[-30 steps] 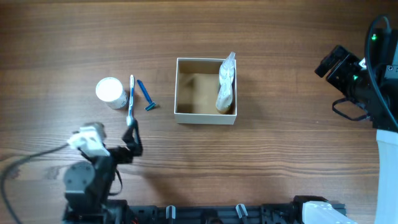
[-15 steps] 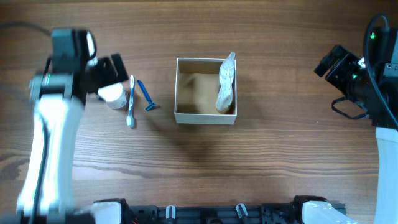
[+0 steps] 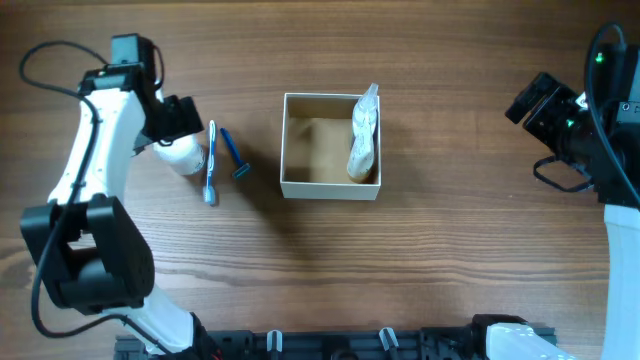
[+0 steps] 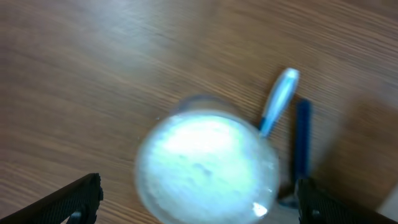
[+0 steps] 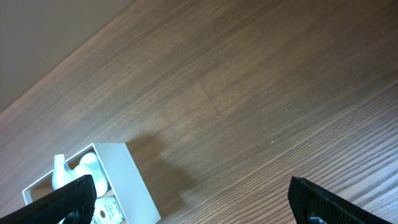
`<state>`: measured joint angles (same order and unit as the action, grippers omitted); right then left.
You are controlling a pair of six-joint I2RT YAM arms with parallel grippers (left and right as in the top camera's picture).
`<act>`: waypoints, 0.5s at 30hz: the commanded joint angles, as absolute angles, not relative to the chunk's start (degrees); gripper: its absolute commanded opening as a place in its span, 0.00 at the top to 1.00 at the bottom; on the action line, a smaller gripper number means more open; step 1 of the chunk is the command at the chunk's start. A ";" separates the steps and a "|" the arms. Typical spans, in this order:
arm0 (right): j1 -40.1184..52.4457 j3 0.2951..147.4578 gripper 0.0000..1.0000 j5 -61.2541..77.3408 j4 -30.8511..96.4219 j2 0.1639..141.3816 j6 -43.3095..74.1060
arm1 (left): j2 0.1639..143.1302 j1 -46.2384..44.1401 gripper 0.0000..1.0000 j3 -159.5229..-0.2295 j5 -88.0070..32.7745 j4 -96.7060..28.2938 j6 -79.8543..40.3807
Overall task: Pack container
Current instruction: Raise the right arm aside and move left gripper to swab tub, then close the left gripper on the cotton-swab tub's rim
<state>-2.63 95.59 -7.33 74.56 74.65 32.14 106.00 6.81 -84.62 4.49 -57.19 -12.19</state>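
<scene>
The container (image 3: 330, 188), a square white box with a tan inside, sits mid-table and holds a white tube (image 3: 363, 135) leaning on its right wall. Left of it lie a blue razor (image 3: 233, 152), a toothbrush (image 3: 210, 160) and a small white round jar (image 3: 186, 156). My left gripper (image 3: 175, 118) hovers over the jar. In the left wrist view it is open (image 4: 202, 208), with its fingers either side of the jar (image 4: 208, 165), beside the toothbrush (image 4: 278, 99) and razor (image 4: 302, 143). My right gripper (image 3: 540, 100) is open (image 5: 196, 208) and empty, far right of the container (image 5: 127, 180).
Bare wooden tabletop (image 3: 330, 270) lies all around the container. The right arm's body (image 3: 610, 150) stands at the right edge. The left arm (image 3: 85, 180) stretches along the left side.
My left arm has swung from the front-left of the table up to the back left, and its gripper now sits over the white jar. The right arm and the container have not moved.
</scene>
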 commanded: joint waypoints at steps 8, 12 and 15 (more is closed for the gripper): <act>-2.87 96.03 0.00 -7.66 74.50 74.91 33.04 | 110.28 9.15 0.00 -85.93 -1.67 -55.20 -8.95; -2.87 96.03 0.00 -7.66 74.50 74.91 33.04 | 110.28 9.13 0.00 -85.93 -1.69 -54.68 -8.95; -2.87 96.03 0.00 -7.68 74.50 74.91 33.04 | 110.28 9.13 0.00 -85.93 -1.69 -55.05 -8.95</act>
